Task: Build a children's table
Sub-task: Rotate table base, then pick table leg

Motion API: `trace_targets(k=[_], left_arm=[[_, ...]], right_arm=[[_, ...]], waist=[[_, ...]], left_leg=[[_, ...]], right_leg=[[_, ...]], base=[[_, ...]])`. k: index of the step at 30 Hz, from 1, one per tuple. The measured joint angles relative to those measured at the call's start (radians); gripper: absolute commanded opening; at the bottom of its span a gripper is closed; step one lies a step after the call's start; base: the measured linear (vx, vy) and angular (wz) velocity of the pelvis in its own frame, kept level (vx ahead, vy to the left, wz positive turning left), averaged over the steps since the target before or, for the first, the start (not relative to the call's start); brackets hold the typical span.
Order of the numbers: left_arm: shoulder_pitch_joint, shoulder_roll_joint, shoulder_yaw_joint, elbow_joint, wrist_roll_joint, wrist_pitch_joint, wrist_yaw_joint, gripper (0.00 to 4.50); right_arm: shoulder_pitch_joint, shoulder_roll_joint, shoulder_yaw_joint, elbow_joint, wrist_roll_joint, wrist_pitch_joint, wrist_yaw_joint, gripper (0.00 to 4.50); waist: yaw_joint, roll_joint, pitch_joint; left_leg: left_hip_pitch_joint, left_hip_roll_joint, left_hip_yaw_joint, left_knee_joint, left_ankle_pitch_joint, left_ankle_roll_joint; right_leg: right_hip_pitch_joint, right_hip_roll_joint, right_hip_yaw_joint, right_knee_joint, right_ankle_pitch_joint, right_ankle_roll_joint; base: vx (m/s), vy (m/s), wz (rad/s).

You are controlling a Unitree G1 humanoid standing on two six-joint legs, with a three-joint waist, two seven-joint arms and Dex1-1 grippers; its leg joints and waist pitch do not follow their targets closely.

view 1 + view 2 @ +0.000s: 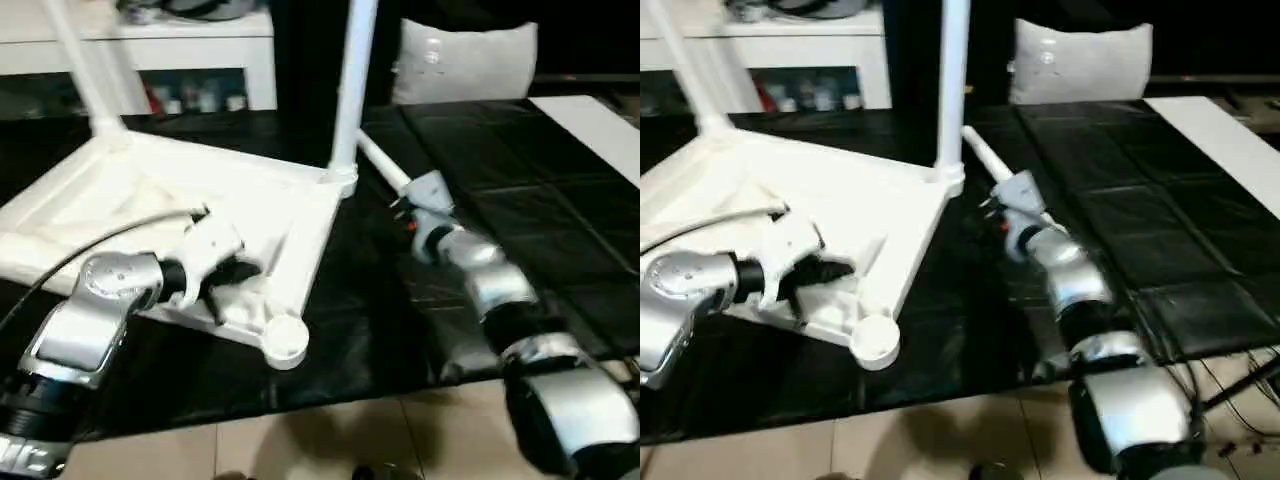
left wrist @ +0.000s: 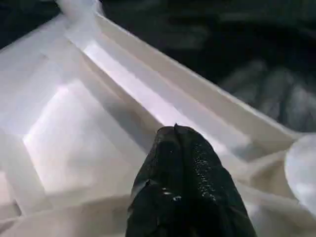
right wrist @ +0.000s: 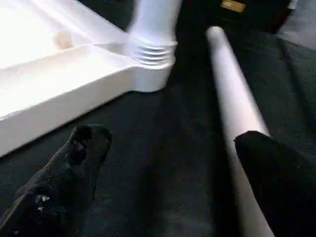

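The children's table top (image 1: 150, 205) lies upside down on the black mat, ribbed underside up. Two white legs stand in its far corner sockets, one at the left (image 1: 85, 70) and one at the right (image 1: 352, 80). The near corner socket (image 1: 285, 338) holds no leg. A loose leg (image 3: 232, 98) lies on the mat to the right of the top. My left gripper (image 2: 175, 131) is shut and rests inside the underside near the front rim. My right gripper (image 3: 170, 138) stands open low over the mat, one finger (image 3: 276, 177) right against the loose leg.
A white shelf unit (image 1: 200, 50) stands behind the table top. A pale cushion (image 1: 465, 60) sits at the back and a white board (image 1: 600, 130) at the far right. The mat's front edge meets tiled floor (image 1: 330, 430).
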Motion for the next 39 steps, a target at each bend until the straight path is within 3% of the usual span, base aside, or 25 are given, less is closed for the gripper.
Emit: trace_targets(k=[8, 14, 17, 23, 24, 26, 29, 39], left_arm=[[-0.025, -0.052, -0.004, -0.032, -0.039, 0.034, 0.017, 0.74], [0.006, -0.047, -0.003, -0.091, -0.039, 0.046, 0.04, 1.23], [0.019, -0.031, -0.004, -0.107, -0.036, 0.053, 0.048, 1.35], [0.022, -0.026, -0.004, -0.165, -0.017, 0.051, 0.066, 1.87], [0.023, -0.027, -0.004, -0.171, -0.018, 0.054, 0.07, 2.03], [0.032, -0.026, -0.004, -0.191, -0.021, 0.062, 0.074, 2.08], [0.055, -0.023, -0.005, -0.209, -0.02, 0.073, 0.076, 2.51], [0.065, -0.016, -0.009, -0.229, -0.02, 0.086, 0.081, 3.35]], right_arm=[[-0.226, -0.059, 0.006, 0.216, -0.06, 0.12, -0.054, 4.5], [-0.255, -0.056, 0.001, 0.296, -0.065, 0.185, -0.052, 4.5], [-0.262, -0.054, -0.009, 0.322, -0.061, 0.202, -0.043, 4.5], [-0.263, -0.048, -0.046, 0.352, -0.054, 0.223, -0.056, 4.5], [-0.263, -0.048, -0.052, 0.352, -0.048, 0.224, -0.06, 4.15], [-0.263, -0.051, -0.061, 0.356, -0.046, 0.227, -0.064, 4.15], [-0.263, -0.054, -0.061, 0.364, -0.048, 0.243, -0.064, 3.72], [-0.259, -0.067, -0.061, 0.369, -0.068, 0.266, -0.065, 2.88]], waist=[[-0.008, 0.002, 0.001], [-0.009, 0.003, 0.001], [-0.001, 0.002, 0.001], [0.013, 0.004, 0.002], [0.015, 0.005, 0.002], [0.017, 0.007, 0.002], [0.022, 0.009, 0.003], [0.026, 0.011, 0.004]], left_leg=[[0.0, 0.002, -0.001, -0.001, 0.0, 0.0], [-0.007, 0.002, -0.001, -0.001, 0.0, 0.0], [-0.014, 0.003, 0.0, 0.001, 0.001, -0.001], [-0.013, 0.003, 0.0, 0.004, 0.001, -0.002], [-0.013, 0.003, -0.001, 0.004, 0.001, -0.002], [-0.012, 0.002, -0.001, 0.005, 0.001, -0.002], [-0.012, 0.002, -0.001, 0.006, 0.001, -0.002], [-0.012, 0.002, -0.001, 0.008, 0.001, -0.002]], right_leg=[[-0.001, 0.004, 0.0, 0.002, 0.0, 0.0], [-0.008, 0.004, 0.001, 0.002, 0.003, -0.006], [-0.017, 0.004, 0.001, 0.005, 0.003, -0.007], [-0.017, 0.004, 0.002, 0.008, 0.004, -0.008], [-0.017, 0.004, 0.002, 0.008, 0.004, -0.008], [-0.016, 0.004, 0.003, 0.009, 0.004, -0.007], [-0.017, 0.004, 0.004, 0.012, 0.003, -0.007], [-0.017, 0.004, 0.004, 0.015, 0.002, -0.005]], base=[[0.0, 0.0, 0.0], [0.0, 0.0, 0.0], [0.0, 0.0, 0.0], [0.0, 0.0, 0.0], [0.0, 0.0, 0.0], [0.0, 0.0, 0.0], [0.0, 0.0, 0.0], [0.0, 0.0, 0.0]])
